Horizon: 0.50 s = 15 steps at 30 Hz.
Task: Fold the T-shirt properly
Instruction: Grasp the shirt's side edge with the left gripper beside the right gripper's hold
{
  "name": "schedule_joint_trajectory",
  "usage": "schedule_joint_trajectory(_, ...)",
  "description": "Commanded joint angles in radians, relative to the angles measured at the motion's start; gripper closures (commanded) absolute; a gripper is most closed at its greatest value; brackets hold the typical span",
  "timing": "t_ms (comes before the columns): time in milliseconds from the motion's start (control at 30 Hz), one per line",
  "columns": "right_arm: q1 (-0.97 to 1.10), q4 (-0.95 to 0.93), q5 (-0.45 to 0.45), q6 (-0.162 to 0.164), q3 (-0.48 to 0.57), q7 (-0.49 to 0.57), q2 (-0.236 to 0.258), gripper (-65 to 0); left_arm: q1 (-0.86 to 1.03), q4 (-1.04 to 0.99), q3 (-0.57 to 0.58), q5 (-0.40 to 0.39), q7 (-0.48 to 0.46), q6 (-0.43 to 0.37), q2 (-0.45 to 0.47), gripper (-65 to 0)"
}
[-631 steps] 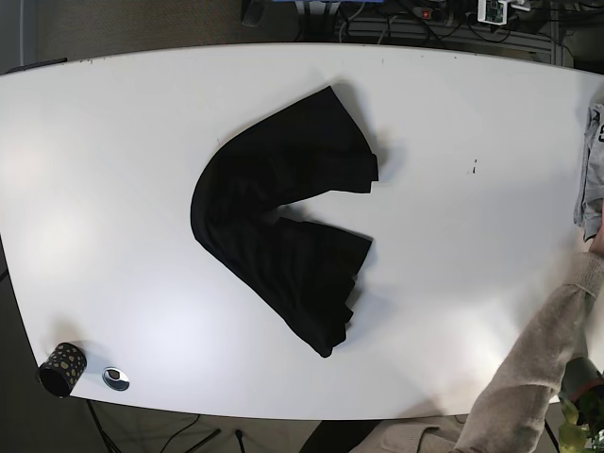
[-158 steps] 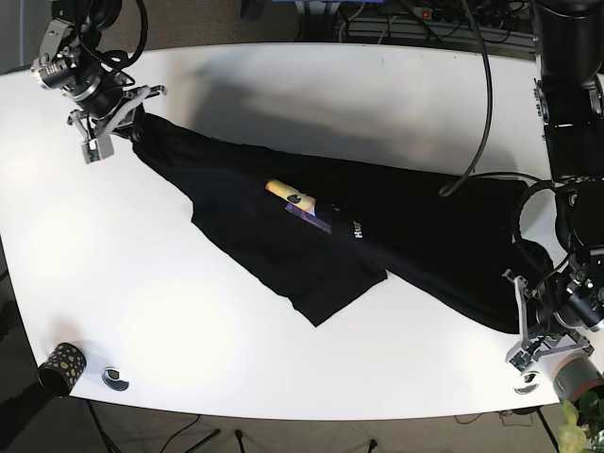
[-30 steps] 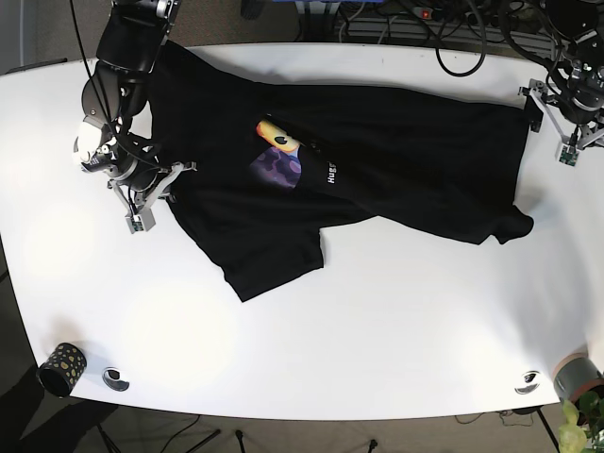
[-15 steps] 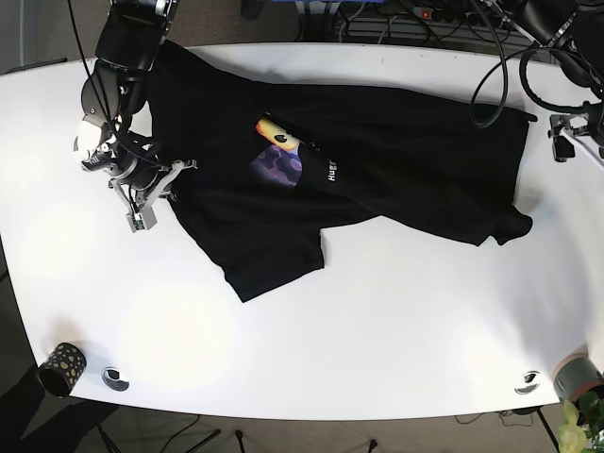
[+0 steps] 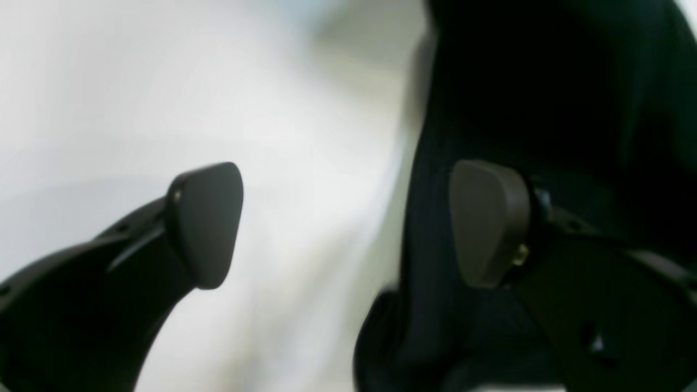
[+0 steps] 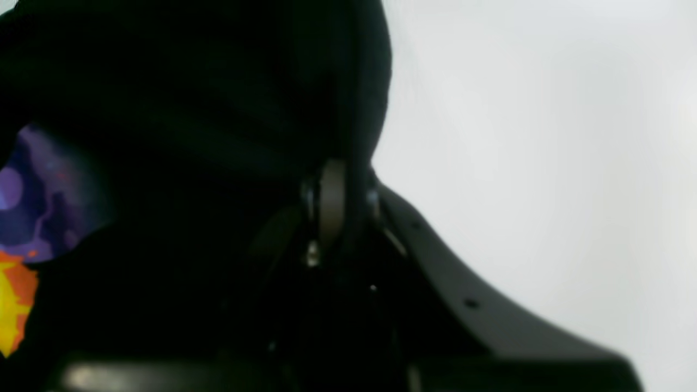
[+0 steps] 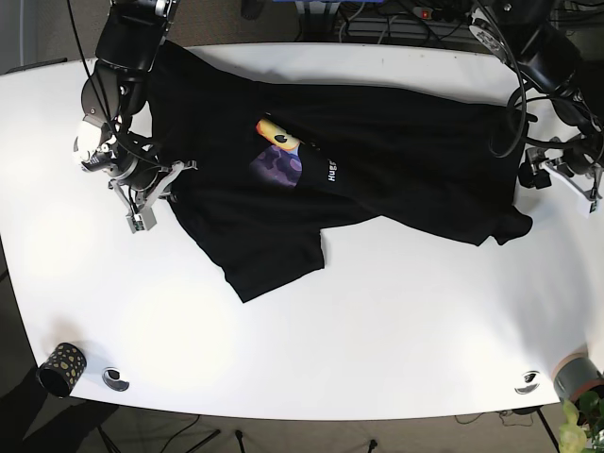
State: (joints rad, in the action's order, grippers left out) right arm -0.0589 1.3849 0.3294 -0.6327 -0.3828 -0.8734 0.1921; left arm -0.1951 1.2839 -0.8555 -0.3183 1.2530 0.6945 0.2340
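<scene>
The black T-shirt [image 7: 377,160] lies spread across the white table [image 7: 377,330], its purple and orange print [image 7: 278,156] facing up and one part folded toward the front. At the shirt's left edge my right gripper [image 7: 156,196] is shut on the cloth. In the right wrist view the fingers [image 6: 332,201] pinch black fabric, with the print [image 6: 27,228] at the left. My left gripper [image 7: 540,176] hangs open by the shirt's right edge. In the left wrist view its gap [image 5: 346,223] shows mostly table, and the shirt [image 5: 544,81] lies behind the right pad [image 5: 487,223].
A black dotted cup [image 7: 61,368] and a small round object [image 7: 115,378] sit at the front left corner. Another small round object [image 7: 527,382] and a grey cup [image 7: 576,376] are at the front right. Cables run behind the table's back edge.
My left arm has come from the back right corner toward the front, down beside the shirt's right edge. The right gripper and the shirt have stayed put.
</scene>
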Motion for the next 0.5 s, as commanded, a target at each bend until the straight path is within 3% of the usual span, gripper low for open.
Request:
schedule_joint_trajectory(0, -0.019, 0.020, 0.018, -0.006, -0.003, 0.018, 0.008, 0.0, -0.028, -0.036, 0.046, -0.018, -0.035, 0.004, 0.014, -55.4)
schedule_joint_trajectory(467, -0.015, 0.020, 0.018, -0.006, -0.003, 0.018, 0.008, 0.0, -0.051, -0.131, 0.213, -0.041, -0.086, 0.004, 0.008, -54.4)
